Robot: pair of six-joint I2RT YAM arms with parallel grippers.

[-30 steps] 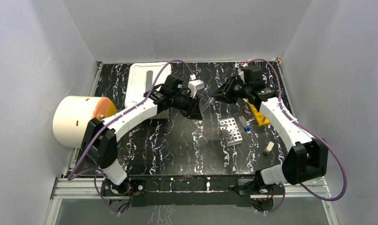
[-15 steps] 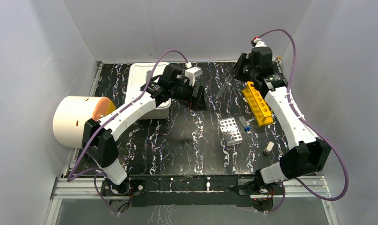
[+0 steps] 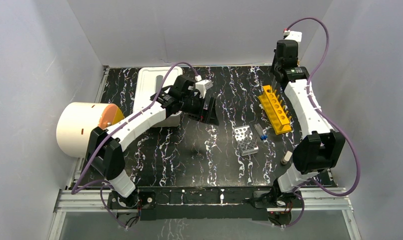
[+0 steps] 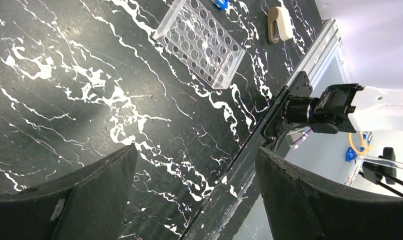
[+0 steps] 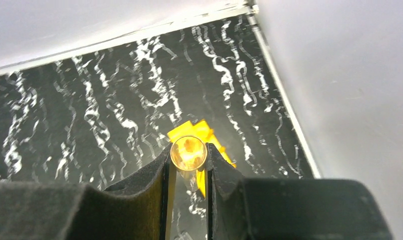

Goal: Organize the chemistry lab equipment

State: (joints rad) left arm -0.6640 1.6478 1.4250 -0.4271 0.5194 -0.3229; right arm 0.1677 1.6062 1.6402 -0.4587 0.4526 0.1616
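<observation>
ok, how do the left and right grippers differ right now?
The left gripper is open and empty; the right gripper is shut on a clear glass tube. The left gripper hangs well above the middle of the table; the right gripper is raised at the far right, tube aimed down at the yellow rack. Both have dark padded fingers.

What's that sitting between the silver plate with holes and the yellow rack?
Small blue-capped vials lie between the silver rack and the yellow rack; the overhead view shows them.
</observation>
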